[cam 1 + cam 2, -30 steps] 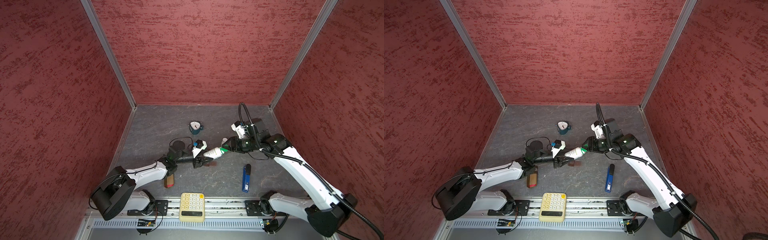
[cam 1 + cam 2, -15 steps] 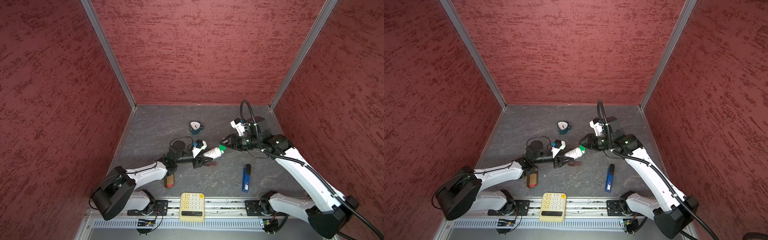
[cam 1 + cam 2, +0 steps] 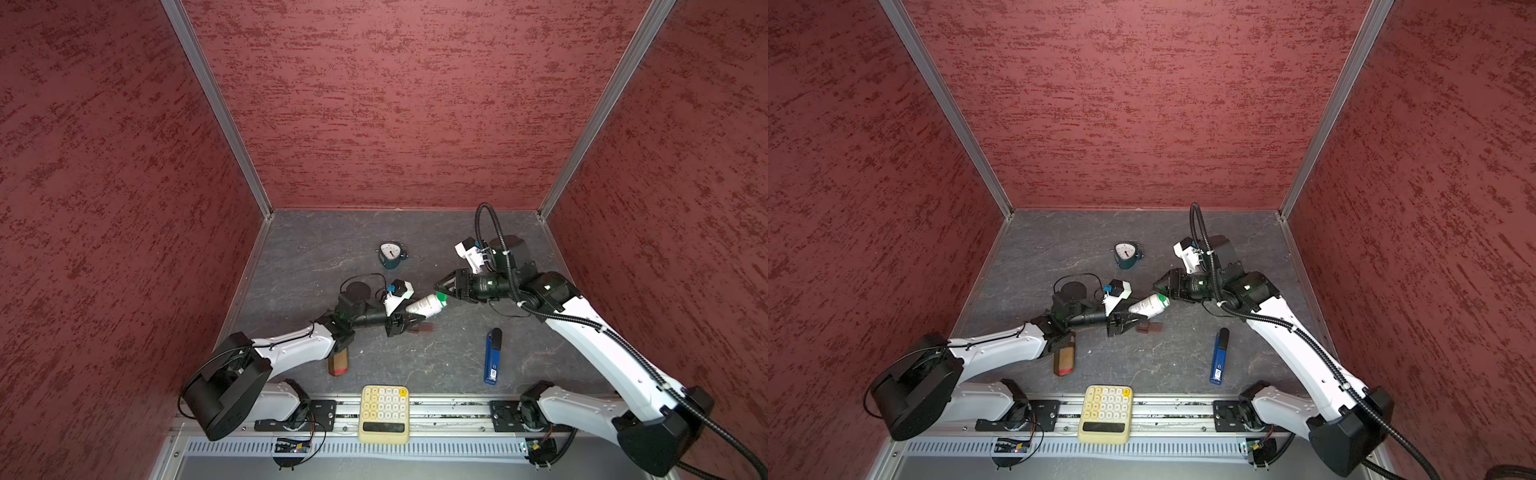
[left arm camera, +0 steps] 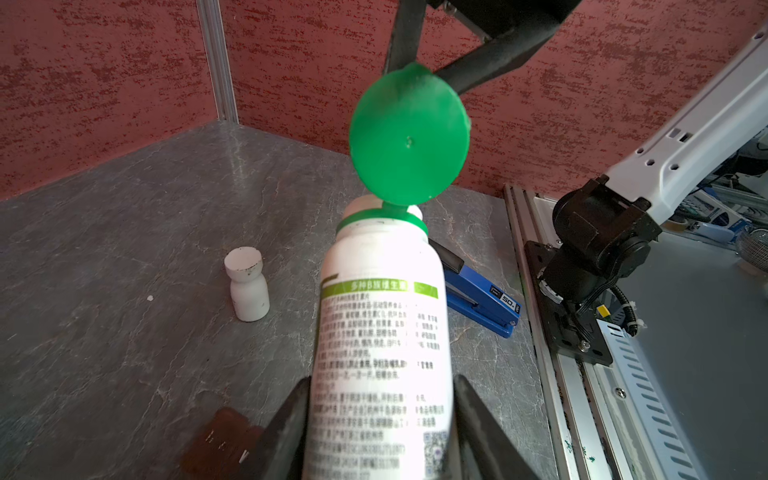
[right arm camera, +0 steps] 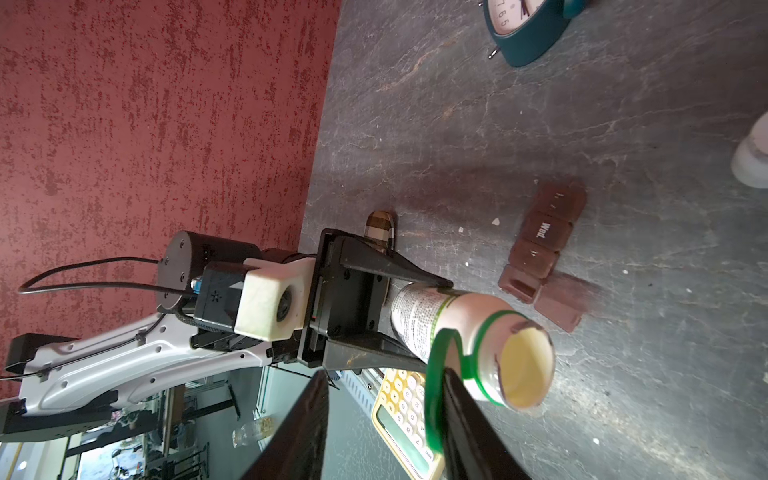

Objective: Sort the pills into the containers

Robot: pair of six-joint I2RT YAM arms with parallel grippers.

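My left gripper is shut on the body of a white bottle, held tilted above the floor. The bottle's green flip lid stands swung open on its hinge, and its mouth is uncovered. My right gripper is open at that lid, whose edge rests against the inner face of one finger. The containers, a dark brown strip of lidded cells, lie on the floor just beyond the bottle. A few tiny white pills are scattered beside the strip.
A small all-white bottle stands on the floor. A teal alarm clock sits further back. A blue stapler lies to the right, a brown oblong object under the left arm, and a yellow calculator on the front rail.
My right gripper has shifted slightly left and up at the green lid, and its jaws have narrowed a little. The left arm and the bottle have stayed in place.
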